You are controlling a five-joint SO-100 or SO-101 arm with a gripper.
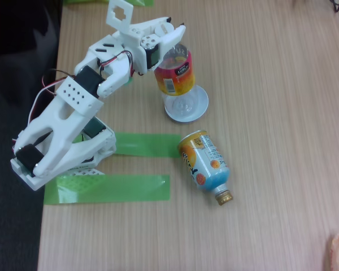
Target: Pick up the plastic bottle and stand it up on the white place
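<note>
Upright, plastic bottle (177, 79) stands on white place (199, 108), hand-gripped (170, 52).

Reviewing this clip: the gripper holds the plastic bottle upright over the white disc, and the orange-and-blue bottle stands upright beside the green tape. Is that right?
Not quite. In the fixed view the orange-and-blue bottle lies on its side on the table, gold cap pointing toward the lower right, just right of the green tape. The rest holds: the gripper holds the plastic bottle roughly upright over the white disc.

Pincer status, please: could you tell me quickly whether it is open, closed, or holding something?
Pincer: closed on the plastic bottle, which stands upright on the white place.
</note>
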